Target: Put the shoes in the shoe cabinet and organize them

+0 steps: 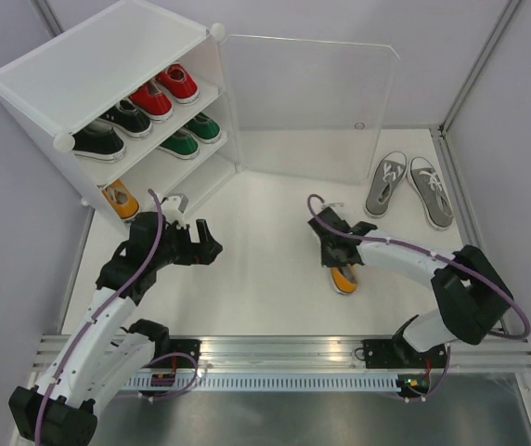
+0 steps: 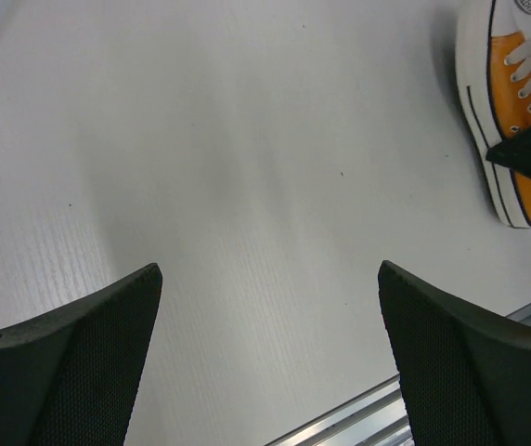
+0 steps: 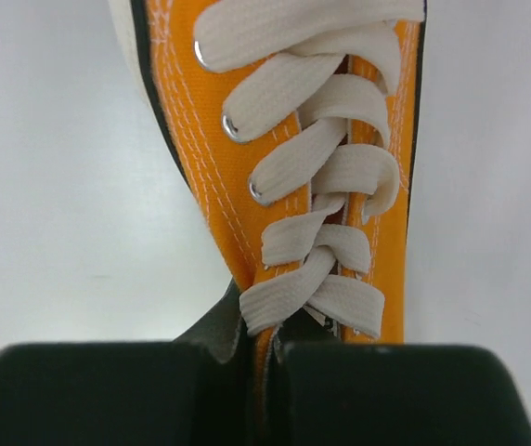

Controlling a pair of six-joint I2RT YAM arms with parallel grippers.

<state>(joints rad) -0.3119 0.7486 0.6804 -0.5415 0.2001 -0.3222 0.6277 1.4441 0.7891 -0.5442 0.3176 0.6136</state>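
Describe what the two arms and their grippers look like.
The left arm and right arm both have white link shells with black joint housings, and a purple cable loops along each. The left gripper and right gripper are black. The left's fingers are wedge-shaped with a finely dotted texture.

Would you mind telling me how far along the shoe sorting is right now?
Done: the red pair, black pair and green pair sit in the cabinet, with one orange shoe on the bottom tier. In hand: the right gripper is shut on the second orange shoe. Left: that shoe and the grey pair, lying on the table. The left gripper is open and empty.
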